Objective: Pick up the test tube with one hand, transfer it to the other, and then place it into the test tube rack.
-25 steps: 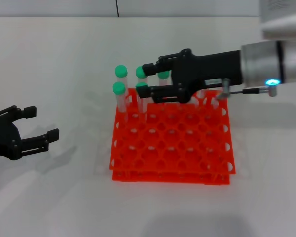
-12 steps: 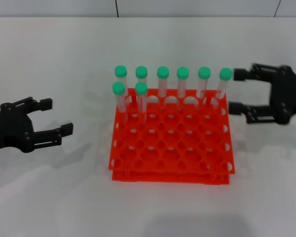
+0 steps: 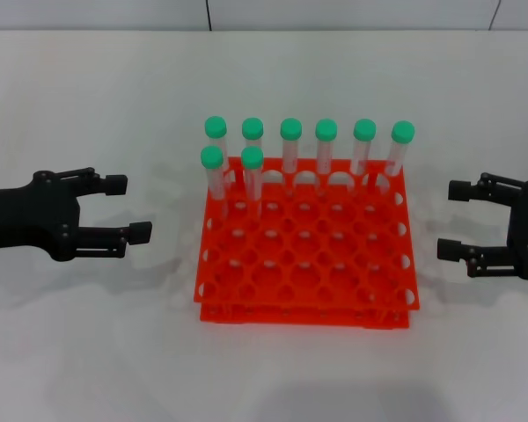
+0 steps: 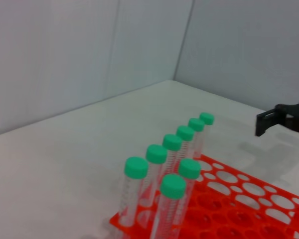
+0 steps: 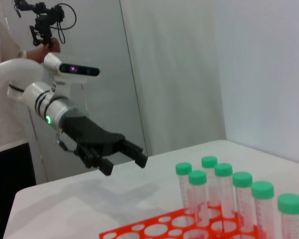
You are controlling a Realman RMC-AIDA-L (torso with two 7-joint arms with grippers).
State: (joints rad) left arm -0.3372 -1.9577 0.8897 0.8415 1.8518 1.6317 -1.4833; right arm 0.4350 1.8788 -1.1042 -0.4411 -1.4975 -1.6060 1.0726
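The orange-red test tube rack point(image 3: 308, 268) stands on the white table, with several green-capped test tubes upright in its back rows: a full back row and two in the second row at the left point(image 3: 252, 159). My left gripper point(image 3: 128, 208) is open and empty, left of the rack. My right gripper point(image 3: 453, 220) is open and empty, right of the rack. The left wrist view shows the tubes point(image 4: 173, 186), the rack point(image 4: 239, 199) and the right gripper's fingers point(image 4: 274, 119) farther off. The right wrist view shows the tubes point(image 5: 224, 172) and the left gripper point(image 5: 124, 157).
The white table point(image 3: 97, 352) surrounds the rack. Pale wall panels stand behind it. A person in white point(image 5: 5, 74) stands beyond the table in the right wrist view.
My right gripper has drawn back from over the rack's back rows to the right side and lowered, empty. My left gripper has moved right, closer to the rack.
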